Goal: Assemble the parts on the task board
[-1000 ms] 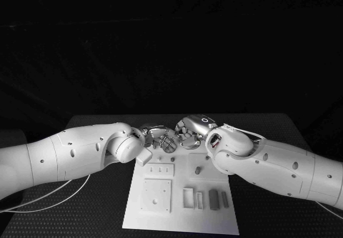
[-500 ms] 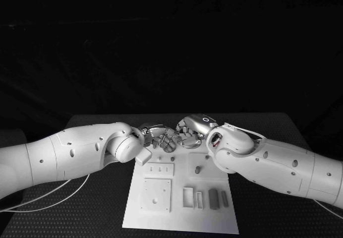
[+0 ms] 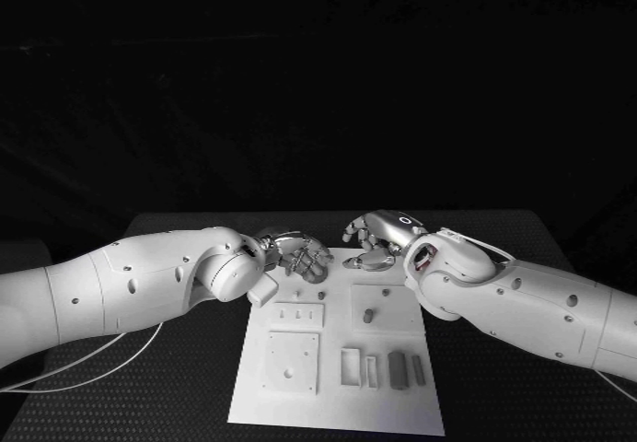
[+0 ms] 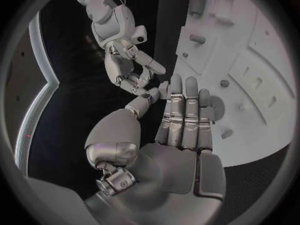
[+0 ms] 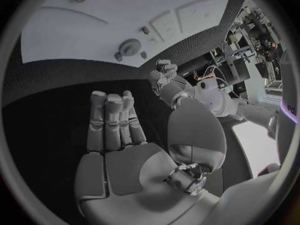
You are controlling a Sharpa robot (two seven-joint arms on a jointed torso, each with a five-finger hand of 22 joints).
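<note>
The white task board (image 3: 339,373) lies lengthwise on the black table, and both hands hover over its far end. My left hand (image 3: 300,256) is at the far left corner; in the left wrist view its fingers (image 4: 185,116) lie straight, side by side, with a small part held between thumb and index finger. My right hand (image 3: 376,240) is a short gap to its right, also flat but holding nothing (image 5: 115,135). Grey parts sit on the board: a short peg (image 3: 368,315), upright bars (image 3: 396,371) near the front, and a small gear (image 5: 130,46) at the far end.
The board (image 4: 250,60) has raised square plates (image 3: 290,361) and an open rectangular frame (image 3: 349,366). Black matting (image 3: 159,387) lies on either side. Both white forearms reach across the board's far corners. A cable (image 3: 93,364) trails at the left.
The two hands were pressed together over the board's far end. The right hand has drawn back and to the right, leaving a gap; the left hand has stayed nearly in place.
</note>
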